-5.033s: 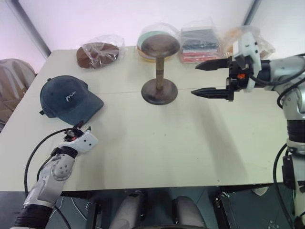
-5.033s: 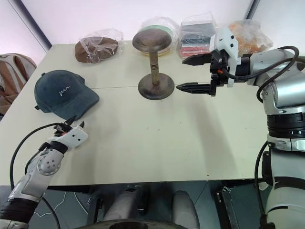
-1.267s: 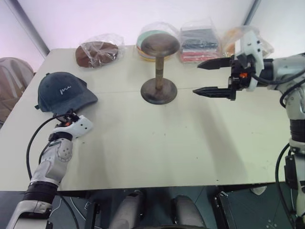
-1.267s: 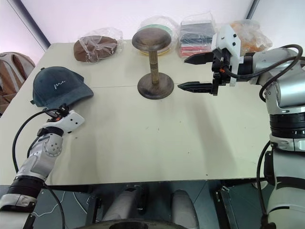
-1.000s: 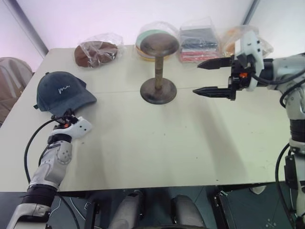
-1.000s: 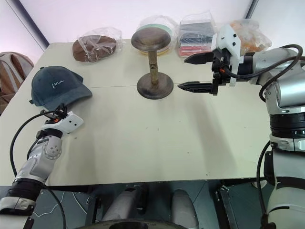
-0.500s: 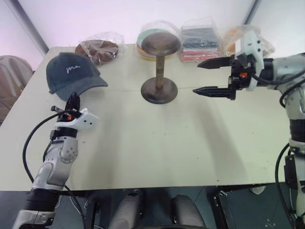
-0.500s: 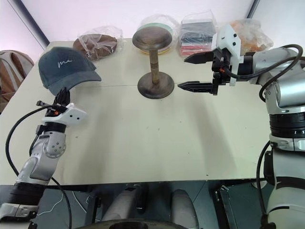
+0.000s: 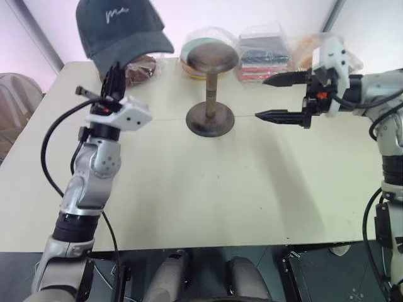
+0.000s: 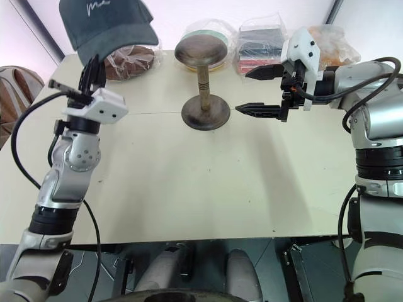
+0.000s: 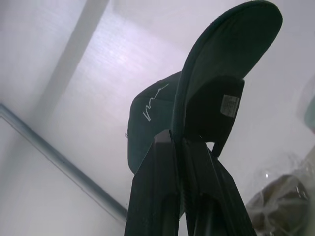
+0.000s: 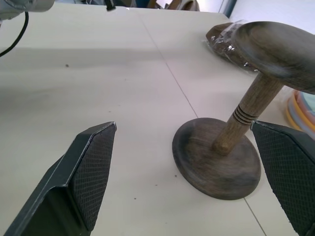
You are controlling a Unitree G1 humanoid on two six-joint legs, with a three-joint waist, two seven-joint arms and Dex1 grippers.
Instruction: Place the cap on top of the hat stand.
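Beige tabletop (image 9: 208,189) with the hat stand (image 9: 210,88) upright at upper centre of the frame, partly hiding a round bag behind. The cap (image 9: 119,28), crown cut off at upper left, hangs above the tabletop, its brim pinched by the left tool (image 9: 113,75). The right tool (image 9: 276,97), fingers spread, hovers just right of the stand's base.

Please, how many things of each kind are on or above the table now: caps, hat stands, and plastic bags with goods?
Caps: 1, navy cap, lifted in the left end effector
Hat stands: 1, hat stand
Plastic bags with goods: 4, brown hat bag, round bag, dark folded bag, orange bag
Total: 6
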